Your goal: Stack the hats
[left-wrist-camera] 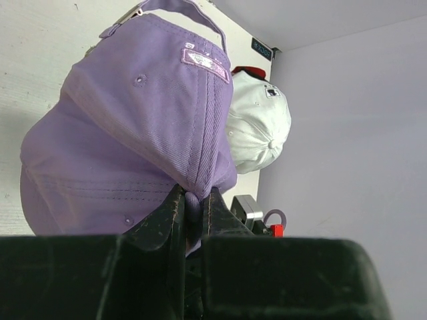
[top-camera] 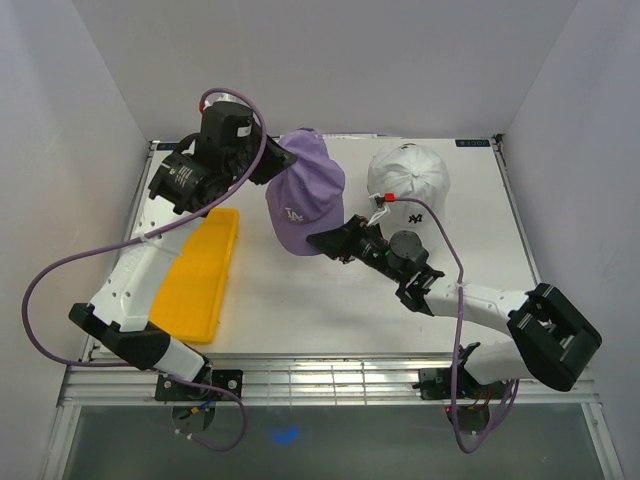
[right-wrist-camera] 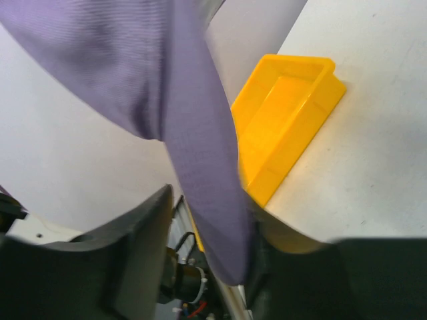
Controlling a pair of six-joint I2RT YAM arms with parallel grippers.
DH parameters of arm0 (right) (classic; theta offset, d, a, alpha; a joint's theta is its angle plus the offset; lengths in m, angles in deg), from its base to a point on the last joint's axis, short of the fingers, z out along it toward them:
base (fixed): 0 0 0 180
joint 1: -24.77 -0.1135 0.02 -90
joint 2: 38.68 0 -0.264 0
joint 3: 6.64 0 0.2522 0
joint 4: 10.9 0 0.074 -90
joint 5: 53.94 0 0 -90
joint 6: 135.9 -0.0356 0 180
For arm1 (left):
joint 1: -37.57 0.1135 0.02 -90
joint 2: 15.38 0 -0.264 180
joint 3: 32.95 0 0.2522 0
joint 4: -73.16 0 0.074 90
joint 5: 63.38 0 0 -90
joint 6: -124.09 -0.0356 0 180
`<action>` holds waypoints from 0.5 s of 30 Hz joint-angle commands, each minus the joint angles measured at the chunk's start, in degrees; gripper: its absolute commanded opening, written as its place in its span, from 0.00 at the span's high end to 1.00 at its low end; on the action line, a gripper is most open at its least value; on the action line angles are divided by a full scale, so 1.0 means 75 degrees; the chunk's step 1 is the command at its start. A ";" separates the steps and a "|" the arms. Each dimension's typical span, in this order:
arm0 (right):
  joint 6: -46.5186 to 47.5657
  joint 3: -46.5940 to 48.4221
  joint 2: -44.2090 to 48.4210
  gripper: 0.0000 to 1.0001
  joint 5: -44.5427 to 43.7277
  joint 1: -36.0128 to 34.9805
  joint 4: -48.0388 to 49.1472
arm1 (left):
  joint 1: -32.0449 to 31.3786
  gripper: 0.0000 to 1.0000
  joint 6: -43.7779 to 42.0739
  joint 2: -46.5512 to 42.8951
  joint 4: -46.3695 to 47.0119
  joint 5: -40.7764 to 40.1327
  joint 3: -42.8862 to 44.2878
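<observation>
Lavender cap [right-wrist-camera: 100, 60], blurred, across right hand [right-wrist-camera: 207, 217]

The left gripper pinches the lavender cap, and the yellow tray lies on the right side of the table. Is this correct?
Not quite: the yellow tray lies on the left side of the table, as the top external view shows. The left gripper does pinch the lavender cap.

Yellow tray [top-camera: 200, 275], white table [top-camera: 330, 305]

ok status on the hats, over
Left hand shut on lavender cap rear. Right hand open around its brim. White cap beside it, nothing between.
</observation>
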 commanded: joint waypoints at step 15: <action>-0.1161 0.0906 0.1550 0.92 0.1088 0.0708 -0.1714 | -0.0045 0.39 -0.1807 0.0541 0.0650 0.0339 0.1367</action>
